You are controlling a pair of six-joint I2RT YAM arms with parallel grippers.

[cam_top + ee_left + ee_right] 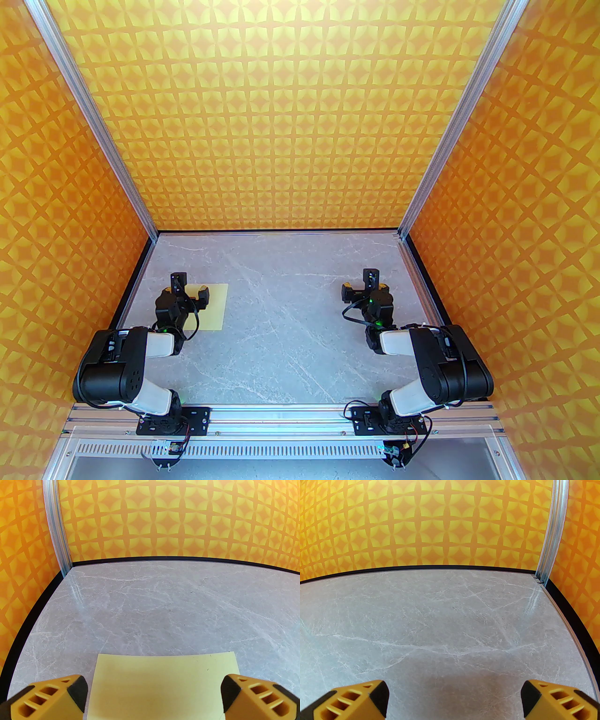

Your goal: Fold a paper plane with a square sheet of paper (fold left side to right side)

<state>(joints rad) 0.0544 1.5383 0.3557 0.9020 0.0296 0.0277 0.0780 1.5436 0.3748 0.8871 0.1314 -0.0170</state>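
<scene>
Okay, surface first: grey marble-look tabletop (pixel 290 328) with thin white veins and a black trim strip (pixel 23 630) along its edges. Orange walls with a yellow star-and-petal pattern (pixel 281 117) close it in at the back and on both sides. Ribbed aluminium corner posts (pixel 93 117) stand at the two far corners, and a slotted aluminium rail (pixel 281 415) at the near edge carries both arm bases.

The square sheet of pale yellow plain paper (pixel 213 307) lies flat and uncreased on the left part of the table, well apart from the right arm.

The left gripper (pixel 183 295) is over the sheet's left portion. From the left wrist its yellow fingers with black tips (pixel 46 700) are spread wide, one on each side of the sheet (pixel 164 667), whose far edge lies just ahead of them. Nothing is clamped between them. I cannot tell whether the tips touch the paper.

The right gripper (pixel 365 286) is over bare tabletop on the right side. From the right wrist its jaws are also spread wide (pixel 453 698), with only grey marble (pixel 440 620) between them, and it holds nothing.
</scene>
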